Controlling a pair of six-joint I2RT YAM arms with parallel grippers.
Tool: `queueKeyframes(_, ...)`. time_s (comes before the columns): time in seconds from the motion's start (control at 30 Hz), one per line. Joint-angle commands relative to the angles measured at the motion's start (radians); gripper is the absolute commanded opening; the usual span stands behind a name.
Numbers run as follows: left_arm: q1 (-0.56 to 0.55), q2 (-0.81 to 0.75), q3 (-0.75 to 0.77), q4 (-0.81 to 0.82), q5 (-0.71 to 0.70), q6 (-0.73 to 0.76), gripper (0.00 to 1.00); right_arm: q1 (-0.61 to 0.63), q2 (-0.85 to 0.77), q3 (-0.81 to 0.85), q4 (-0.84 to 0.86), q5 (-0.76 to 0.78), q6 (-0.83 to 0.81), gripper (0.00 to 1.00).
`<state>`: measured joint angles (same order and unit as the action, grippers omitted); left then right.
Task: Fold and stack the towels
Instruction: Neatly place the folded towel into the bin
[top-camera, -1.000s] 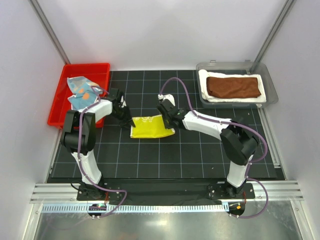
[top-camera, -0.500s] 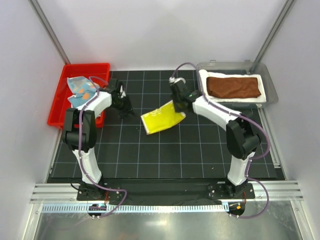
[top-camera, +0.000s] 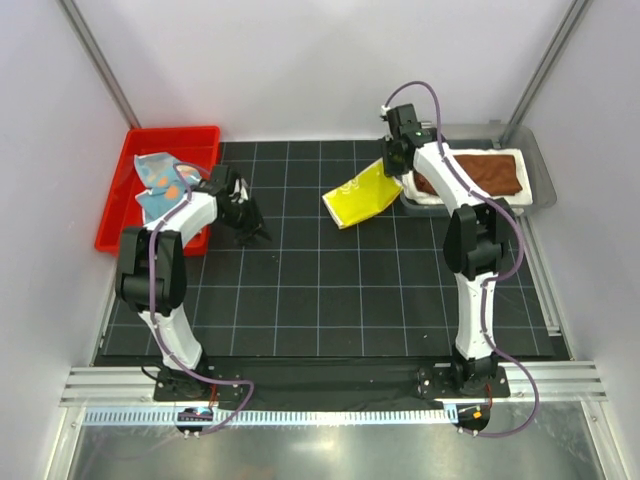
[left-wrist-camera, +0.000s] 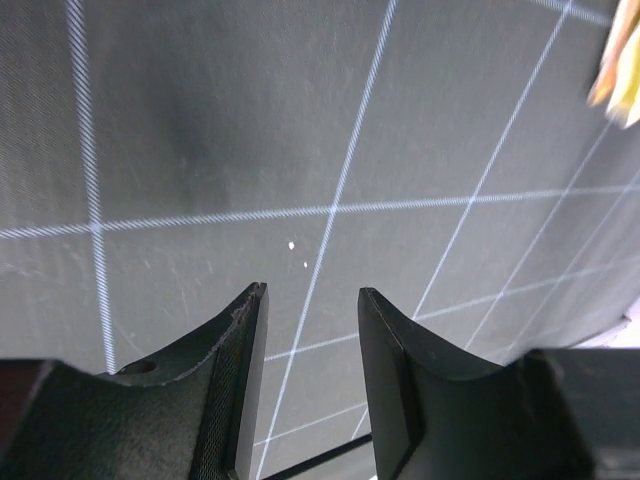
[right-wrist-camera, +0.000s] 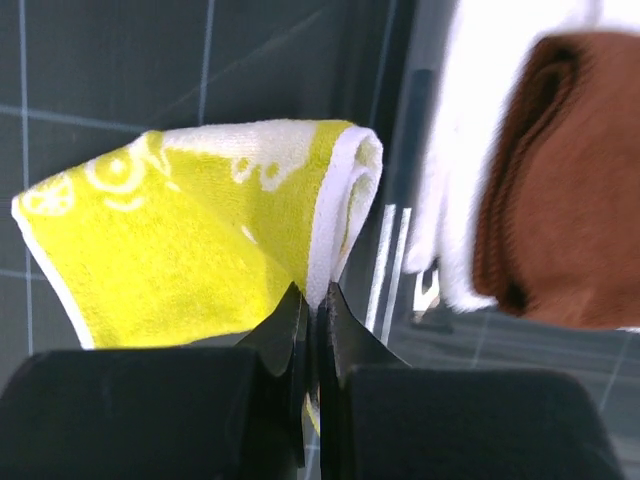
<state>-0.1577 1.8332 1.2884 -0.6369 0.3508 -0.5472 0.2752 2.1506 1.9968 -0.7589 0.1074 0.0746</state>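
Note:
My right gripper (top-camera: 393, 165) is shut on an edge of the folded yellow towel (top-camera: 362, 196) and holds it in the air beside the grey tray (top-camera: 531, 150); the wrist view shows the yellow towel (right-wrist-camera: 200, 240) pinched between the closed jaws at my right gripper (right-wrist-camera: 314, 296). The rust-brown towel (top-camera: 470, 172) lies folded on the white towel (top-camera: 410, 184) in that tray; both show in the right wrist view, brown (right-wrist-camera: 560, 170) on white (right-wrist-camera: 490, 90). The light blue towel (top-camera: 160, 180) lies crumpled in the red bin (top-camera: 130, 205). My left gripper (top-camera: 250, 233) is open and empty just above the mat (left-wrist-camera: 310, 290).
The black gridded mat (top-camera: 330, 290) covers the table. The red bin stands at the back left, the grey tray at the back right. White walls and metal posts close in the sides and back.
My right gripper has lifted the yellow towel off the mat's middle and carried it back and right, up to the grey tray. The left gripper stayed near the red bin.

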Motion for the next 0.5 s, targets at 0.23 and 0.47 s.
queueKeyframes(0.23,-0.014,-0.040,-0.054,0.082,0.131,0.018,0.44,-0.162,0.052,0.327,-0.161,-0.054,-0.035,0.01)
queueKeyframes(0.47,-0.025,-0.031,-0.044,0.080,0.137,0.024,0.44,-0.263,0.054,0.362,-0.166,-0.058,-0.035,0.01)
